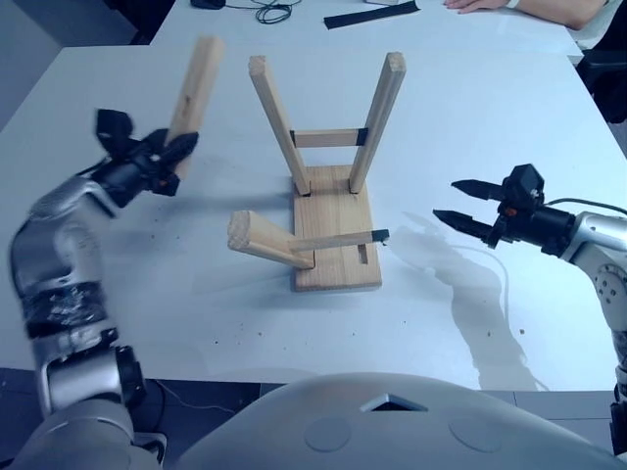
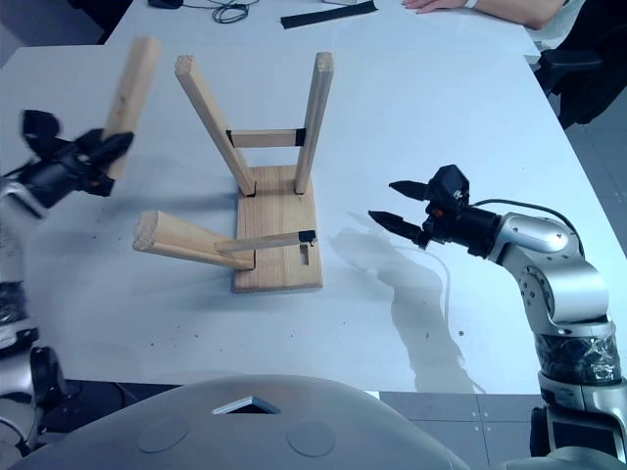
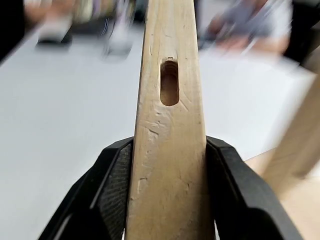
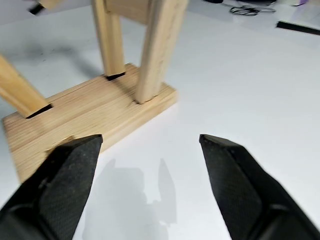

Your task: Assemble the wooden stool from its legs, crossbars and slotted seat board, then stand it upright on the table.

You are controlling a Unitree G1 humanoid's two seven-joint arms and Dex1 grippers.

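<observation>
The slotted seat board (image 1: 338, 245) lies flat on the white table. Two legs (image 1: 279, 122) stand in its far slots, joined by a crossbar (image 1: 328, 138). A third leg (image 1: 266, 245) leans out to the left from the near slot, with a second crossbar (image 1: 338, 239) sticking out of it to the right. My left gripper (image 1: 165, 157) is shut on the fourth leg (image 1: 194, 90), held in the air left of the board; its slot (image 3: 169, 82) faces the wrist camera. My right gripper (image 1: 453, 202) hangs open to the right of the board, holding nothing.
A black strip (image 1: 370, 15) and cables (image 1: 274, 12) lie at the table's far edge, where a person's arm (image 1: 524, 8) rests. The table (image 1: 490, 117) has open room right of the board and along its near side.
</observation>
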